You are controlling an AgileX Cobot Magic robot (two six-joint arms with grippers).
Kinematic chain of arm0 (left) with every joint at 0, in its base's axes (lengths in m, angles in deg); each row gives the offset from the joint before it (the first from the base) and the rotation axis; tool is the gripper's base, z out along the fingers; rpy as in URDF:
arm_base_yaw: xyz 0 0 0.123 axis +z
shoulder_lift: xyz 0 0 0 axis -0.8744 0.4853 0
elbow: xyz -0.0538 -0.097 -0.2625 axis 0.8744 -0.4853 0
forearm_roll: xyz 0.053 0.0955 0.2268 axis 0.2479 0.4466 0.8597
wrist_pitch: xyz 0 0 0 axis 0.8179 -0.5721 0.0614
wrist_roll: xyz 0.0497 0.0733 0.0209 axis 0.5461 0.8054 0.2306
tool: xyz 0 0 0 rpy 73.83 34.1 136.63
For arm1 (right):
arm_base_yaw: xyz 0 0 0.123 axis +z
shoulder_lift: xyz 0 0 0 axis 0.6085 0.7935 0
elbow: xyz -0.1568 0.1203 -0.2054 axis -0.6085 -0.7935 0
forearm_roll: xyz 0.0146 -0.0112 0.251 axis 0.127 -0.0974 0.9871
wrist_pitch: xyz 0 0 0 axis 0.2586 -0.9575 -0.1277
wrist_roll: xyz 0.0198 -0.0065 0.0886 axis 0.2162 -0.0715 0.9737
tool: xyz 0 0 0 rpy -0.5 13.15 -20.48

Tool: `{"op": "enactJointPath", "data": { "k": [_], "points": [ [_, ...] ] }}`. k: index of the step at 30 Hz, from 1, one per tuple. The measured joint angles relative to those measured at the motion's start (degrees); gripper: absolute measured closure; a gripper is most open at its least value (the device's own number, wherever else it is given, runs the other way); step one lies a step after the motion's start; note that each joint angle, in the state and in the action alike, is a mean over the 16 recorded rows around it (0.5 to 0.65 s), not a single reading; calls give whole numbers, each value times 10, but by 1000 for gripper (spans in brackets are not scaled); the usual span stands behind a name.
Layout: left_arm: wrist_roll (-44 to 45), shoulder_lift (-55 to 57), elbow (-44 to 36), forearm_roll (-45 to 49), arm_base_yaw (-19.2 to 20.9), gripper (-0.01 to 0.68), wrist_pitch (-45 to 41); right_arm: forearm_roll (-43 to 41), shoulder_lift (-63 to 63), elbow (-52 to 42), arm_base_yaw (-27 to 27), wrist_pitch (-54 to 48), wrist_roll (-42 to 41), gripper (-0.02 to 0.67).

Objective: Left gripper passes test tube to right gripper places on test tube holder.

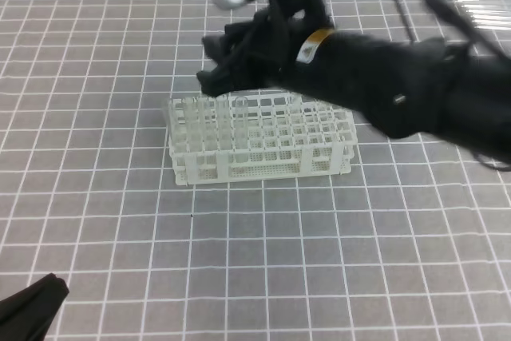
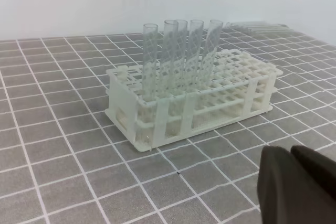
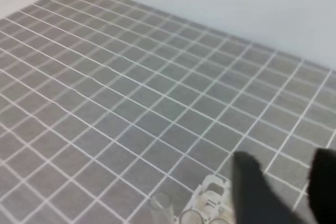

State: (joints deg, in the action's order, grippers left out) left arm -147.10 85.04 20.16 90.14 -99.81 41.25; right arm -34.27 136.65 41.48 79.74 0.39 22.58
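The white test tube holder (image 1: 259, 140) stands mid-table, with several clear test tubes (image 2: 181, 59) upright in its left end. My right gripper (image 1: 209, 61) reaches across from the right and hovers just above and behind that end. In the right wrist view the right gripper (image 3: 283, 163) is open with nothing between its fingers (image 3: 252, 187), and tube mouths (image 3: 161, 203) and a holder corner (image 3: 211, 196) show below. My left gripper (image 1: 32, 303) sits low at the near left corner; in its own view the left gripper (image 2: 292, 153) is shut and empty, well short of the holder (image 2: 157, 121).
More clear tubes (image 1: 481, 10) lie flat at the table's far right edge, partly behind the right arm. The grey gridded tabletop (image 1: 263, 261) stretches in front of the holder. A white wall runs along the back.
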Motion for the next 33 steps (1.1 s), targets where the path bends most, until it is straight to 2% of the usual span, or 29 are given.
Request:
{"op": "enactJointPath", "data": {
  "k": [5, 9, 16, 23, 33],
  "points": [
    [0, 1, -1, 0, 0, 673, -1, -5, -144, -121, 0, -59, -6, 588],
    [0, 1, -1, 0, 0, 673, -1, -10, -250, -232, 0, -70, -7, 662],
    [0, 0, 0, 0, 0, 673, -2, -21, -305, -326, -29, -12, -7, 662],
    [0, 1, 0, 0, 0, 673, -5, -23, -456, -448, -129, 27, -7, 662],
    [0, 1, -1, 0, 0, 674, -7, 0, -740, -595, -300, -33, -6, 662]
  ]
}}
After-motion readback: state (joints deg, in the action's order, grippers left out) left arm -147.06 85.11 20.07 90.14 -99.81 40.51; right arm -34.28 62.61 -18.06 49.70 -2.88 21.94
